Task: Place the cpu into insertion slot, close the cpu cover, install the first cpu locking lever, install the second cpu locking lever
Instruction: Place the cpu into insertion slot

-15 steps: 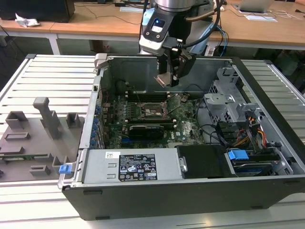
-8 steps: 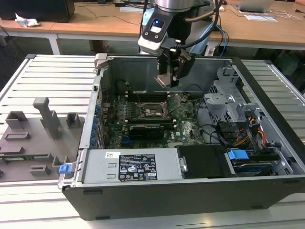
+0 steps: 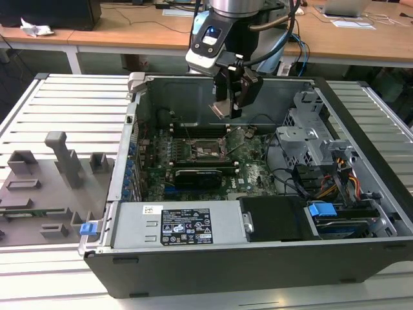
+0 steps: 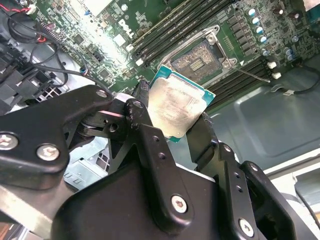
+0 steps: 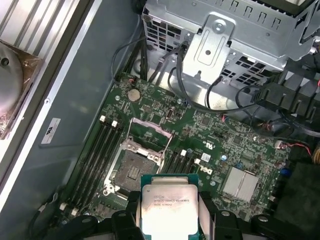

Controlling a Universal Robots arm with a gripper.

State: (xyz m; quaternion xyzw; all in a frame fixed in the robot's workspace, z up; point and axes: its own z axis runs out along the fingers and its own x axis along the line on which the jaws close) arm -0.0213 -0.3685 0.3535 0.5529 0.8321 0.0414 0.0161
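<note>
My gripper (image 3: 227,106) hangs above the motherboard inside the open computer case, shut on the cpu (image 3: 221,108). In both wrist views the cpu (image 4: 177,107) (image 5: 169,207) is a flat square chip with a silvery top and a green edge, pinched between the two black fingers (image 4: 202,135). The insertion slot (image 5: 131,170) (image 4: 200,57) (image 3: 205,150) lies open and bare below, apart from the chip. The cpu cover (image 5: 150,136) stands raised at the slot's far edge. A thin wire lever (image 4: 252,75) sticks out beside the slot.
Memory slots (image 5: 97,150) flank the socket. A metal drive cage (image 3: 310,132) and cable bundles (image 3: 339,184) fill the exterior view's right of the case; the power supply (image 3: 184,226) lies at the front. A grey fixture plate (image 3: 45,187) rests outside on the exterior view's left.
</note>
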